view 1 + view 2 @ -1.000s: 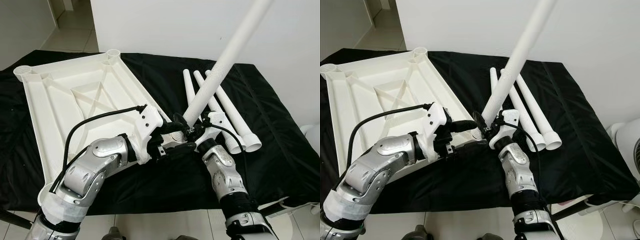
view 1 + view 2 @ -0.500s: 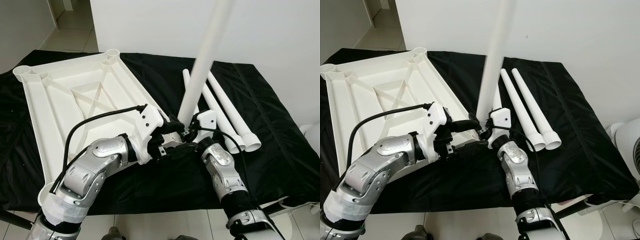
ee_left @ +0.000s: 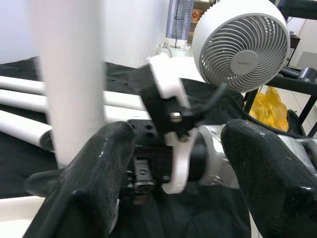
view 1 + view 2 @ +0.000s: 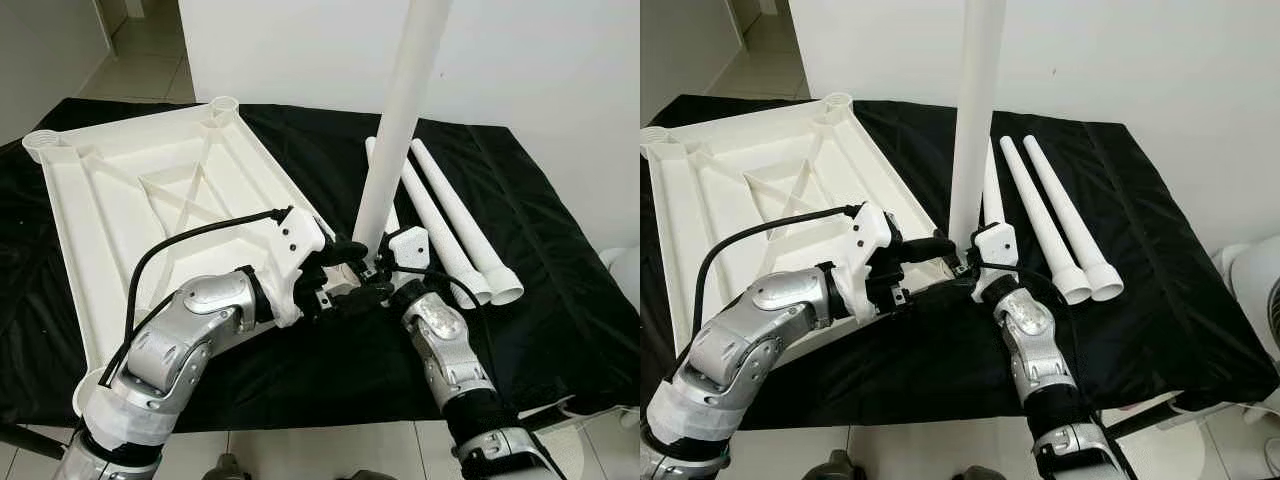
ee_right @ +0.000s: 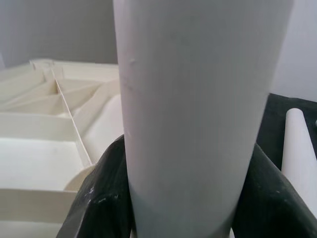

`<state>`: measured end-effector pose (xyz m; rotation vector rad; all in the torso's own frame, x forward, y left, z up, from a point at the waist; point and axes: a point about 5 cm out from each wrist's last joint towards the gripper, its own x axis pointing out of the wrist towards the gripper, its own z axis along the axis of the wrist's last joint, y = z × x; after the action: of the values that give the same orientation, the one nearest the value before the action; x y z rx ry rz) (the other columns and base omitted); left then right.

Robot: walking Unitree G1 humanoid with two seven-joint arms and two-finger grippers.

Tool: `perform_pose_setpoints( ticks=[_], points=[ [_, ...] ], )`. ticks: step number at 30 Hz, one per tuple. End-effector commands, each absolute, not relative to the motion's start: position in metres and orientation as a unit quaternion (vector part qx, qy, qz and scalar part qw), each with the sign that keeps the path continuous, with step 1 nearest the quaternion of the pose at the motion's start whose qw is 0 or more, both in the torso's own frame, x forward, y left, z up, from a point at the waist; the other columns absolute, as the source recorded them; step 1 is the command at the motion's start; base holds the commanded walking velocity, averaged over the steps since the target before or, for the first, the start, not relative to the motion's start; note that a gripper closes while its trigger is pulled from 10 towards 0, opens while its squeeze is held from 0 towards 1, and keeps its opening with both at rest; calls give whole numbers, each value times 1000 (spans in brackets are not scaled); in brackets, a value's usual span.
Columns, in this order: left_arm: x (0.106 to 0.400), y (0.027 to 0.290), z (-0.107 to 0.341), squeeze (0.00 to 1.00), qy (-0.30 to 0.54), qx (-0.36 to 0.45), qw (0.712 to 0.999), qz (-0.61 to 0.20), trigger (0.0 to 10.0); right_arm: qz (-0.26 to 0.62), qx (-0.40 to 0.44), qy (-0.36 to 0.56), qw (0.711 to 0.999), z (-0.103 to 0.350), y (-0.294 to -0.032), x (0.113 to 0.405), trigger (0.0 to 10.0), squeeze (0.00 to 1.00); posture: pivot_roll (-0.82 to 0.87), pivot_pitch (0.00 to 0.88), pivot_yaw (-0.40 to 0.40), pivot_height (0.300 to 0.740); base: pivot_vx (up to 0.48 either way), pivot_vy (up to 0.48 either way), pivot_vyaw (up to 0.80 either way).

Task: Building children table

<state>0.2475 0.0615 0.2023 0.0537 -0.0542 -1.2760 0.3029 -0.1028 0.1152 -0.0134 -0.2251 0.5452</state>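
My right gripper [image 5: 181, 218] clamps the upright leg [image 4: 400, 120] at the tabletop [image 4: 120, 210] corner; my left gripper [image 3: 178, 163] (fingers apart) flanks it; its wrist view catches a fan [image 3: 240, 44].

Tabletop [image 4: 150, 200] upside down on surface [image 4: 560, 300], to my left; upright leg [image 4: 400, 120] at its near right corner; three legs [image 4: 450, 220] lying right of it.
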Motion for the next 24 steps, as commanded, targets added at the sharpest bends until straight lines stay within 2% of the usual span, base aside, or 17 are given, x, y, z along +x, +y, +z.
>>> perform_pose_setpoints(
  ticks=[1, 7, 14, 24],
  points=[
    [250, 62, 204, 0, -23, 26, 812, -582, 10000, 279, 9, -48, 959, 86, -103, 292, 10000, 0, 105, 31, -47, 740, 0, 0, 0],
    [251, 61, 205, 0, -24, 27, 810, -585, 10000, 253, 45, -36, 966, 82, -107, 292, 10000, 0, 103, 31, -42, 740, 0, 0, 0],
    [251, 61, 205, 0, -26, 28, 810, -585, 10000, 240, 22, -6, 970, 83, -109, 302, 10000, 0, 103, 26, -41, 740, 0, 0, 0],
    [251, 60, 206, 0, -28, 26, 811, -584, 10000, 274, 2, 17, 962, 90, -105, 312, 10000, 0, 104, 25, -48, 740, 0, 0, 0]
  ],
)
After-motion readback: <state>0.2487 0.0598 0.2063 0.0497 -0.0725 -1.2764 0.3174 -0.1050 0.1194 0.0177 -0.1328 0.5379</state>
